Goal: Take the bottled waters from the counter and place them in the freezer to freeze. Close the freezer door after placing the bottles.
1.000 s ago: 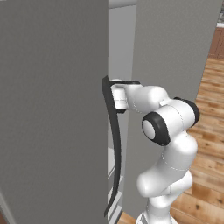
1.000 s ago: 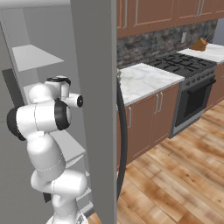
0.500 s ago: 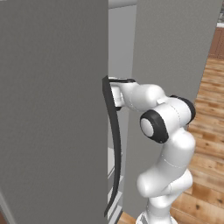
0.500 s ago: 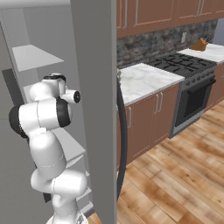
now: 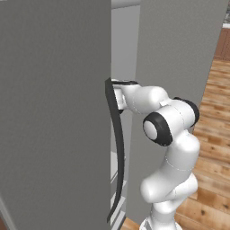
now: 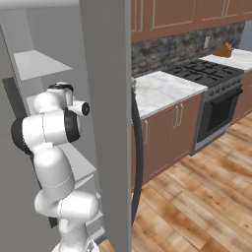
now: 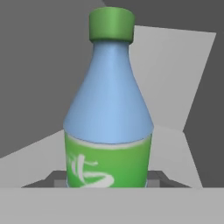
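A bottled water [image 7: 109, 127], blue with a green cap and a green label, stands upright between my gripper's [image 7: 107, 180] two fingers, which are shut on its lower part. Behind it are the grey walls and a pale shelf of the freezer's inside. In the left base view my arm [image 5: 168, 126] reaches into the gap between the freezer's grey doors [image 5: 54, 112], and the hand is tucked behind the long dark handle [image 5: 117, 148]. From the right base view the freezer [image 6: 106, 74] is open, with my arm [image 6: 49, 133] in front of its white shelves [image 6: 39, 64].
The open door's edge and its dark handle [image 6: 137, 162] stand just right of my arm. Beyond it lie the marble counter [image 6: 162, 91] on brown cabinets, a black stove [image 6: 211, 93] and wooden floor [image 6: 197, 206] on the right.
My hand has pushed a little deeper into the freezer with the bottle, so less of it shows past the door handle. The base and doors have stayed still.
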